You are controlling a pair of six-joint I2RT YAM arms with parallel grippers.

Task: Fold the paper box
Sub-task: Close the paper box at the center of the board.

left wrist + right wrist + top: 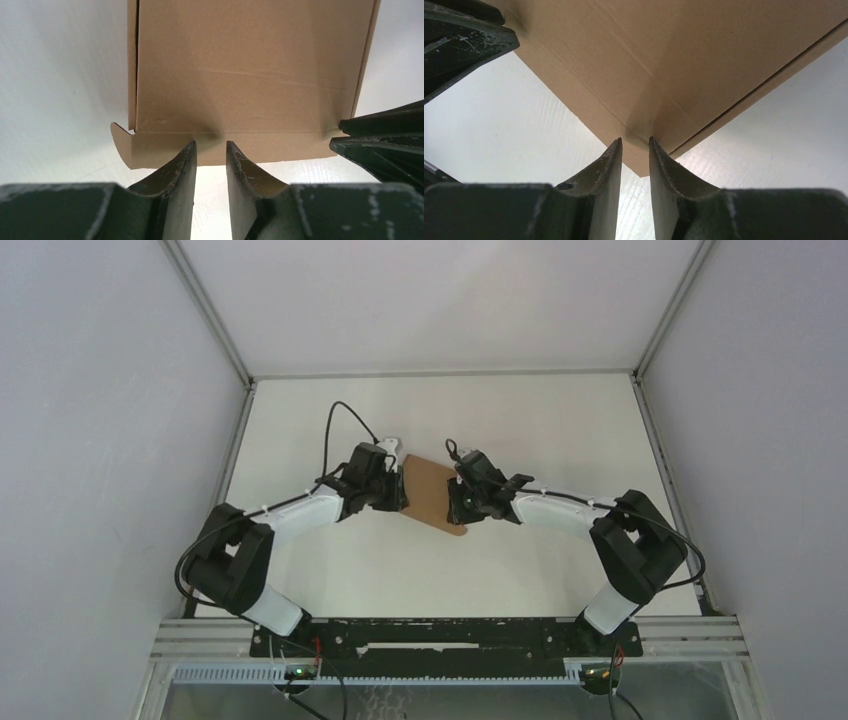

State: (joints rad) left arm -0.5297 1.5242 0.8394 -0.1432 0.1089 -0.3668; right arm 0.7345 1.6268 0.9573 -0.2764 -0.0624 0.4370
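**Paper box (432, 492) flat in the middle of the counter (540, 430), with one arm at each side.**

The long axis of the box runs left to right, with the right end skewed near. The left fingers (397, 490) stand at the left edge of the box, directly facing a narrow flap that has a rounded tab at one end. The right fingers (462, 502) stand at the near-right corner, where a seam shows between two layers. Both pairs are set narrow, with bare counter visible in each gap and no cardboard seen clamped. Both arms are equally near. The coming move likely depends on the left fingers meeting the flap edge squarely.
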